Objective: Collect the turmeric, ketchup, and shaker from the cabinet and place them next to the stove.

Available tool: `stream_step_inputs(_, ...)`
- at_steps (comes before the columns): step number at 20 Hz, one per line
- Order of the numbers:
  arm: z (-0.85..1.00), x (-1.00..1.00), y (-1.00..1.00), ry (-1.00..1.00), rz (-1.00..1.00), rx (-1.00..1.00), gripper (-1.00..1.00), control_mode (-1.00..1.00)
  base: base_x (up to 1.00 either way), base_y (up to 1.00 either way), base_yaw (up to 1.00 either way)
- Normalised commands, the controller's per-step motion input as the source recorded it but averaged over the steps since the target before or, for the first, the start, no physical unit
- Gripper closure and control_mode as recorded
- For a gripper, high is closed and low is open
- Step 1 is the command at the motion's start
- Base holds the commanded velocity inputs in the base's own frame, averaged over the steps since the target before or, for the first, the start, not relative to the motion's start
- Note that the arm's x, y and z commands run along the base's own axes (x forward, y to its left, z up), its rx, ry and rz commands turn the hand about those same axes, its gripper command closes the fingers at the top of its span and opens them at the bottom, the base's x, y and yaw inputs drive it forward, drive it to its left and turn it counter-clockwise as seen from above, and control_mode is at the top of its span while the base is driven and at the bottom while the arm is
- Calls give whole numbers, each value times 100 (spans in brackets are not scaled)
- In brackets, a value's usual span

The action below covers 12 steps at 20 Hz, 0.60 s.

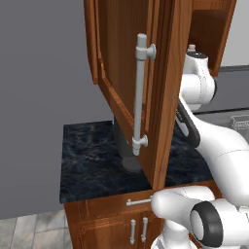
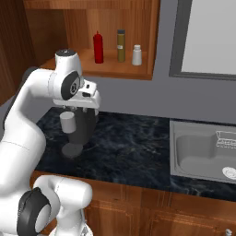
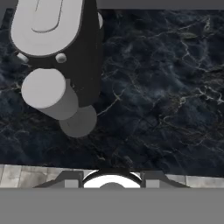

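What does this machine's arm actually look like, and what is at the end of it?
The arm is built of thick, rounded glossy white shells joined by dark grey to black joints, with round dark end caps at the elbows. No loose cables show. At its end is a boxy white hand carrying a small two-finger gripper; its dark grey finger tips are short and blocky.

Open cabinet (image 1: 121, 63) door with long grey handle (image 1: 140, 95), over dark marbled counter (image 1: 92, 160).
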Motion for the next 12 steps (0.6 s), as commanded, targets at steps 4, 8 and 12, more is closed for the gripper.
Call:
stream_step_inputs(4,0,-5,0,0,0,0,-100,-100,0,0,0)
stream_step_inputs(8,14,-35,-20,-12,0,6,-100,-100,0,0,0)
stream_step_inputs(12,53,-50,-20,-30,0,10,-100,-100,0,0,0)
